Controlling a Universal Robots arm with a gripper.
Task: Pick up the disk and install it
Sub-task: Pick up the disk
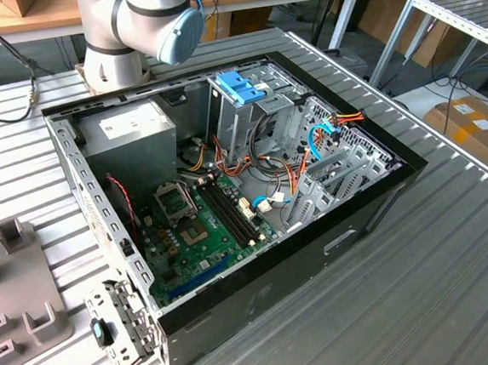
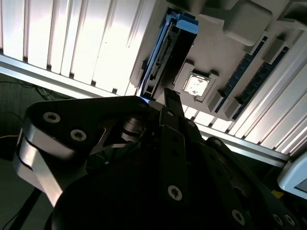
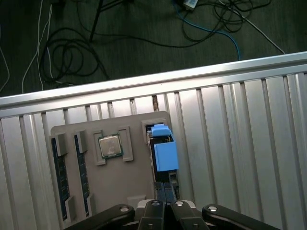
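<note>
Fingers: I read the gripper (image 3: pixel 165 194) as pressed shut, holding nothing.
Disk (image 3: pixel 164 152): on edge in the grey tray (image 3: pixel 134 177), just beyond my fingertips.
Long axis: runs straight away from them.

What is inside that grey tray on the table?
In the first wrist view the grey tray holds a processor chip, two memory sticks and the disk standing on edge. The gripper covers one end of the disk.
</note>
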